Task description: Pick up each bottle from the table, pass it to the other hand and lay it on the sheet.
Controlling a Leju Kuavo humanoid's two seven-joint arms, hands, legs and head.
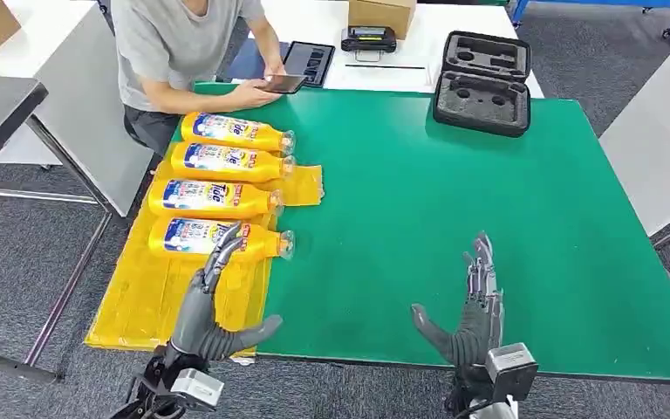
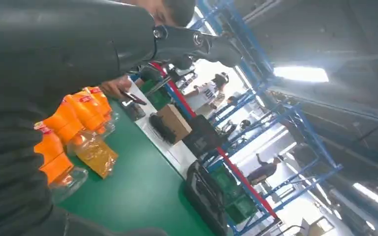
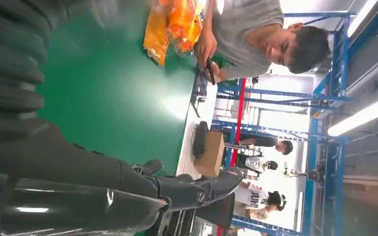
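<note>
Several yellow detergent bottles lie side by side on the yellow sheet [image 1: 148, 297] at the table's left, caps toward the middle; the nearest bottle [image 1: 218, 238] is just beyond my left hand [image 1: 209, 310]. That hand hovers over the sheet with its fingers apart and holds nothing. My right hand [image 1: 475, 305] is over the green table [image 1: 454, 201] near the front edge, fingers spread, empty. In the left wrist view the orange bottles [image 2: 71, 123] show beside my dark fingers [image 2: 187, 42]. The right wrist view shows the bottles [image 3: 184, 22] far off.
A person in a grey shirt [image 1: 179, 48] sits at the far left corner with a phone [image 1: 281, 83]. An open black case [image 1: 481, 83] stands at the back of the table. A white table [image 1: 419, 65] behind carries a box and devices.
</note>
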